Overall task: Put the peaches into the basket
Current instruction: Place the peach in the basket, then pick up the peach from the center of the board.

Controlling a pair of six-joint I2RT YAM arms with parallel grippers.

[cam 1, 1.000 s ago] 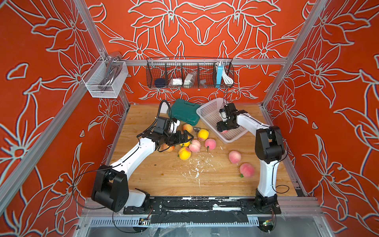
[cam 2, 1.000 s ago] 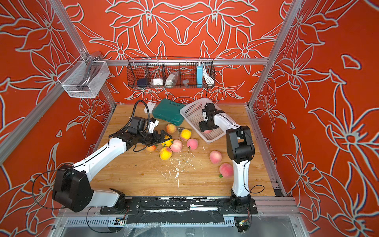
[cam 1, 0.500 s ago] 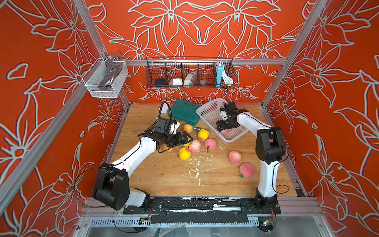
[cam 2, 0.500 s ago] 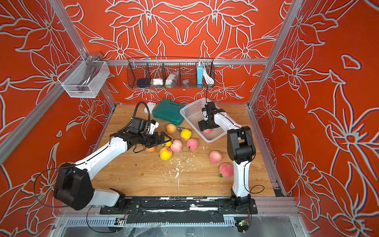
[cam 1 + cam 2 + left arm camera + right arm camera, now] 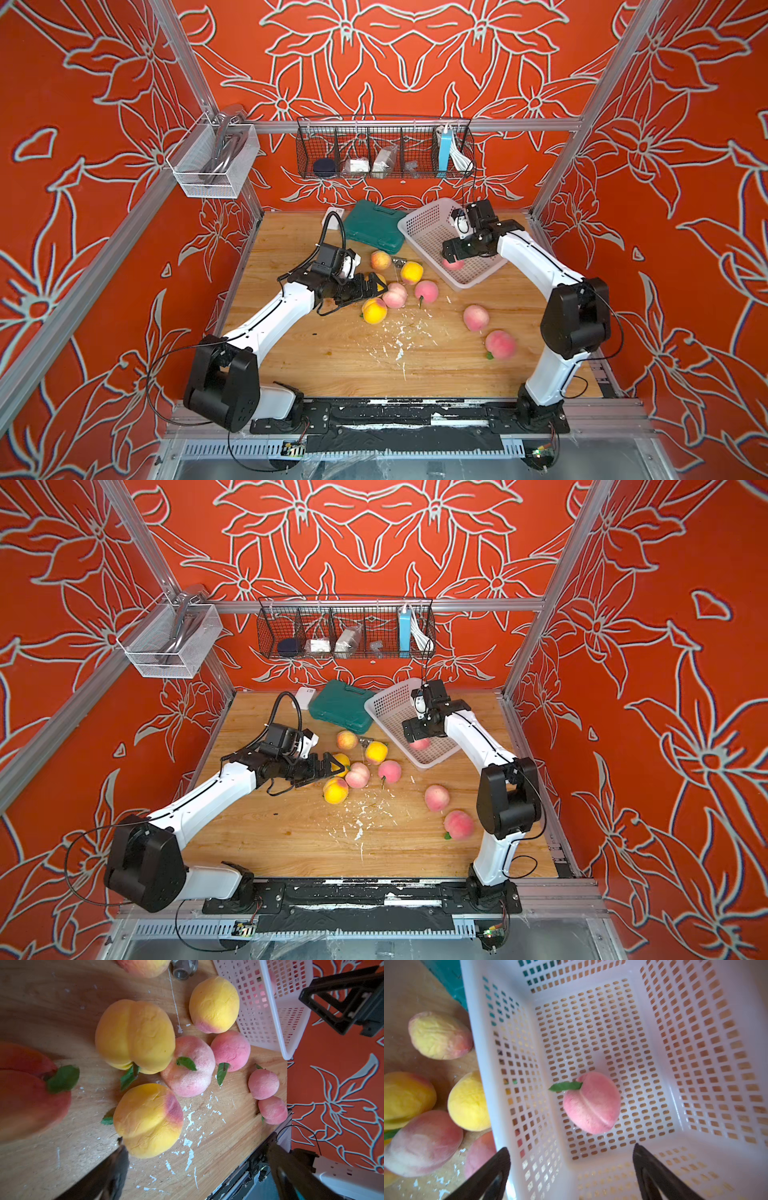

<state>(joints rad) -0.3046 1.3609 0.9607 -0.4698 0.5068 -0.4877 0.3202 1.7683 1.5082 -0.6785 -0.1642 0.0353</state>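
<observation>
Pink peach (image 5: pixel 591 1103): lies on the basket floor, with its leaf sticking out.
Basket (image 5: pixel 419 224): sits far right on the table (image 5: pixel 332 365).
Right claw (image 5: pixel 571 1147): hangs over the basket above the pink peach. Its jaws are apart and it does not touch the peach.
Bunch of peaches (image 5: pixel 395 296): yellow and pink ones sit mid-table, just left of the basket.
Pink pair (image 5: pixel 476 318): lies near right, away from the bunch.
Left claw (image 5: pixel 372 286): hangs low by the bunch with its jaws wide apart.
Green case (image 5: pixel 374 226): sits on the far side, just beside the basket.
</observation>
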